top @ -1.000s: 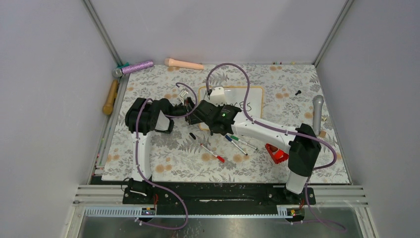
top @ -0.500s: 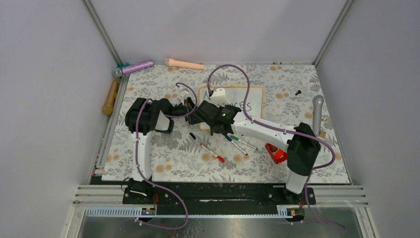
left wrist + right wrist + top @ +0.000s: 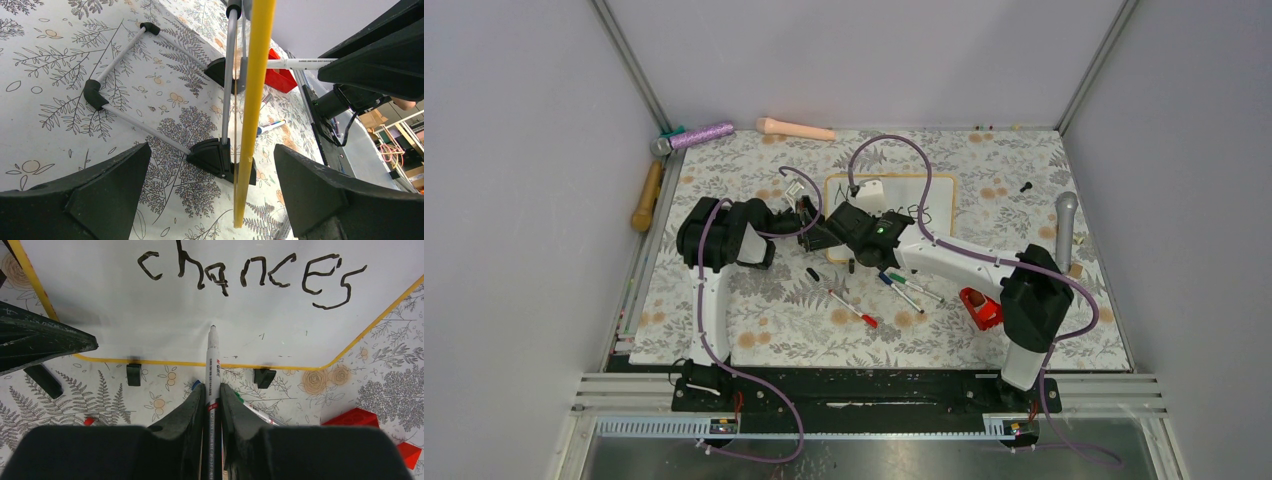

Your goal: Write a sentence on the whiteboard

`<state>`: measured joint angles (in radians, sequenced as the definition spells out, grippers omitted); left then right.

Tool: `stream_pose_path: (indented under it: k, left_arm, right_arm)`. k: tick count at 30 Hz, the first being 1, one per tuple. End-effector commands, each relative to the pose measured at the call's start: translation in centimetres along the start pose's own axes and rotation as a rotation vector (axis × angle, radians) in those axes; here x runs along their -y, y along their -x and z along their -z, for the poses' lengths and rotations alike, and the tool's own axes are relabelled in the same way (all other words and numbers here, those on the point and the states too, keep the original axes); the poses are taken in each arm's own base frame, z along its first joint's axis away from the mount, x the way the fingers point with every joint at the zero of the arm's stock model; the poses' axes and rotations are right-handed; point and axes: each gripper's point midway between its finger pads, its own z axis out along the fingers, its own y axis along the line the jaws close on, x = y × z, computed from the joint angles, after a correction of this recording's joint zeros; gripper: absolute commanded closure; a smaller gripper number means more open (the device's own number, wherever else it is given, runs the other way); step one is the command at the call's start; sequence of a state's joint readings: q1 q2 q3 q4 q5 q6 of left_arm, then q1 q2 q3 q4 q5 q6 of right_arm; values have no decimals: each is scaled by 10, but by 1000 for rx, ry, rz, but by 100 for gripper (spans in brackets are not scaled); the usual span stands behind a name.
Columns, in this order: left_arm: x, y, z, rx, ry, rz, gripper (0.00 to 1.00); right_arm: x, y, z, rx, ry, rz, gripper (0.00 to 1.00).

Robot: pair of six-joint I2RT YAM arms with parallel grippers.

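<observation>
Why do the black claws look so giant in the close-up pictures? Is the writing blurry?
Right wrist view: the right gripper sits just under the lens, so it looms huge; the marker and the word on the whiteboard are sharp. Left wrist view: the left gripper fills both bottom corners the same way. Top external view: light is even, the writing too small to read.

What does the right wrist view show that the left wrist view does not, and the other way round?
Only the right wrist view: the word "chances" on the whiteboard, and the right claw shut on a marker, tip at the board's face. Only the left wrist view: the whiteboard edge-on, its wire stand, the open left claw. Both: the board's frame, a red block, the floral cloth.
</observation>
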<state>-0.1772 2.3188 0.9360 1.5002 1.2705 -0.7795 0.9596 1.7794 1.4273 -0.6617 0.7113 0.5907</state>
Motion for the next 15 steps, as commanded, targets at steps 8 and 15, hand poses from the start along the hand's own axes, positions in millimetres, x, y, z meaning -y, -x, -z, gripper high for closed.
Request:
stream_pose_path:
  k: [8,15]
  left_arm:
    - [-5,-13,1,-14,11,67,1]
    - [-4,-13,1,-14,10,66,1]
  right_arm:
    - [-3,18,6,37,44,-25,100]
    - [0,23,5,63,45,-27,100]
